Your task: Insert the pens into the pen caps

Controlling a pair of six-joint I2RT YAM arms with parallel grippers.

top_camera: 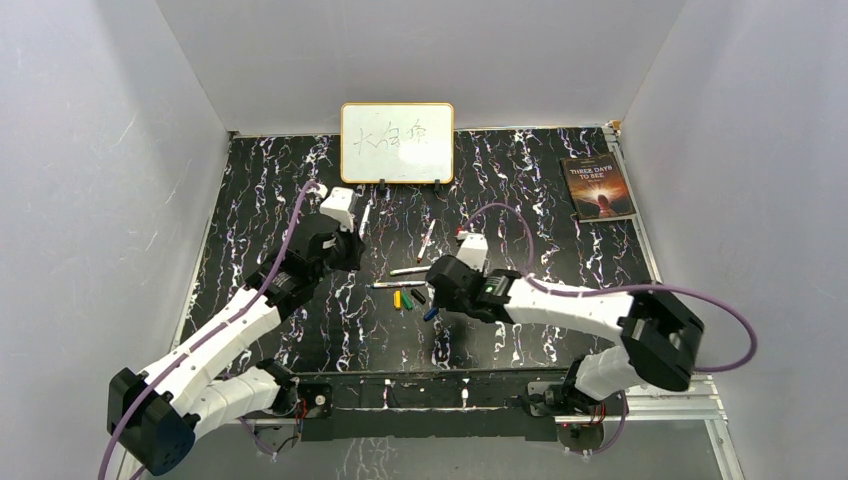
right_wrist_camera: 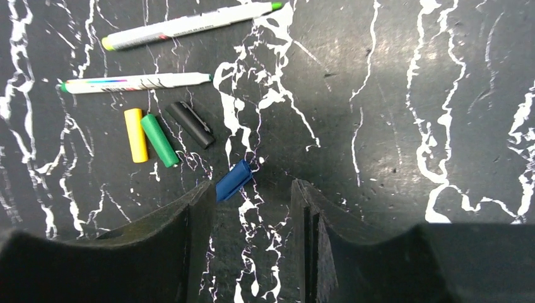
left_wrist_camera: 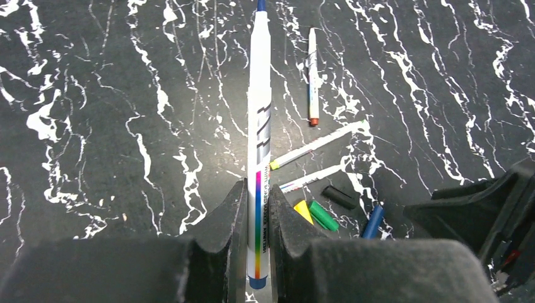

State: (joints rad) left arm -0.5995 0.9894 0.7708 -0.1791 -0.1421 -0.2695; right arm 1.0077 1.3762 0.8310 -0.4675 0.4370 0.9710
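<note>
Pointing away, the pen (left_wrist_camera: 259,120) runs lengthwise through the left gripper (left_wrist_camera: 257,192).

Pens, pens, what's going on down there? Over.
Left tool shut on blue-tipped pen. Right tool open, over blue cap. Nothing in the way.

You're in a robot lab test cell: plain white walls (top_camera: 90,150) box in a black marbled table (top_camera: 540,200), an aluminium frame (top_camera: 690,405) runs along its near edge where two cabled robot arms (top_camera: 560,302) are bolted, and a whiteboard (top_camera: 397,142) and book (top_camera: 598,187) sit at the back.
</note>
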